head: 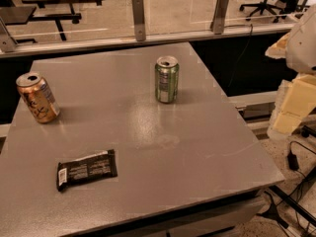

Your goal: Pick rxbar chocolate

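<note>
The rxbar chocolate is a flat bar in a black wrapper with small white print and a white patch at its left end. It lies flat near the front left of the grey table. My gripper hangs at the far right of the view, beyond the table's right edge and well away from the bar. It holds nothing that I can see.
A green can stands upright at the table's back middle. An orange-gold can stands upright at the left edge. A glass partition with metal posts runs behind the table. Cables lie on the floor at the right.
</note>
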